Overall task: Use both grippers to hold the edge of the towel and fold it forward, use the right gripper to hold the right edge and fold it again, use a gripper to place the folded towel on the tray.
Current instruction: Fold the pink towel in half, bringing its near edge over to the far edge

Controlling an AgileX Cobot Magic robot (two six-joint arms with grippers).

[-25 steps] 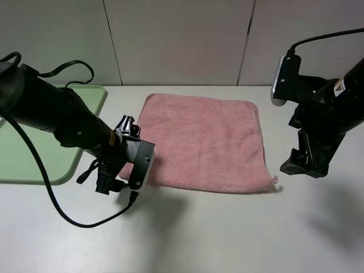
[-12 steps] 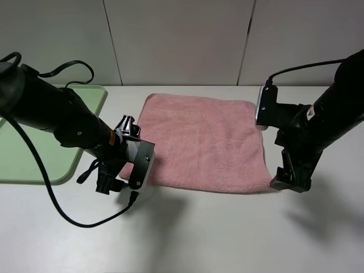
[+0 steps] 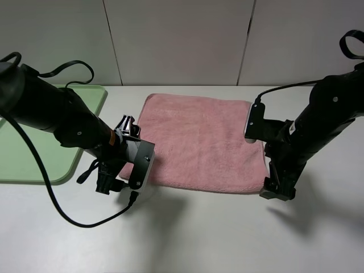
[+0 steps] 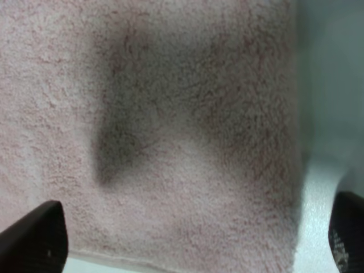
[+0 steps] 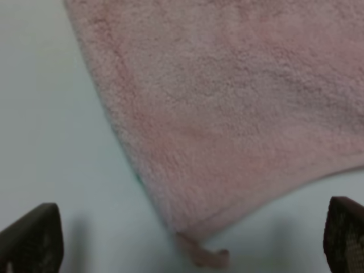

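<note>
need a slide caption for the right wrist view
Right gripper, jaws open, poised over the pink towel at the corner with its small loop, on the pale table.

Tray (image 3: 57, 163) cut off by view's left edge.

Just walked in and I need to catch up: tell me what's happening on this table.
Two robot arms are setting up to fold a pink towel that lies flat and unfolded on the white table. The left hand is at the towel's near left corner and the right hand at its near right corner, the one with the small loop. Both hands are open and nothing is gripped yet. The green tray waits to the left, apart from the towel.
</note>
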